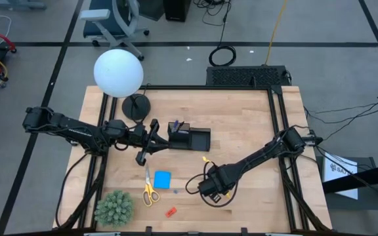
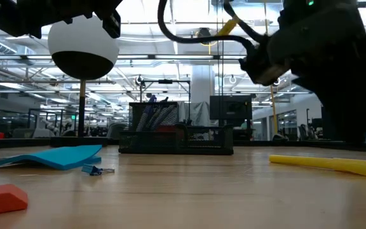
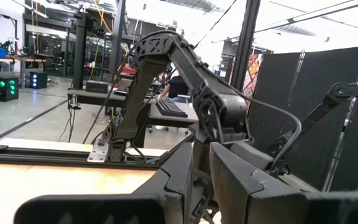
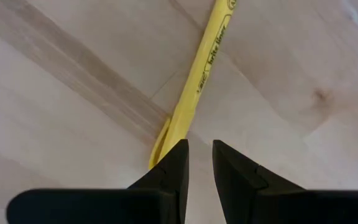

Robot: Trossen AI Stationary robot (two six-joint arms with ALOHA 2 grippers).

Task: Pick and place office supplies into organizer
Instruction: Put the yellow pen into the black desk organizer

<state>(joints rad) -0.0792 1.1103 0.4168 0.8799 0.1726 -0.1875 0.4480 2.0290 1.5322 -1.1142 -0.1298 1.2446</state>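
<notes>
yellow pen (image 4: 199,74) – one end cut off, organizer (image 2: 175,135) contents blurred
</notes>
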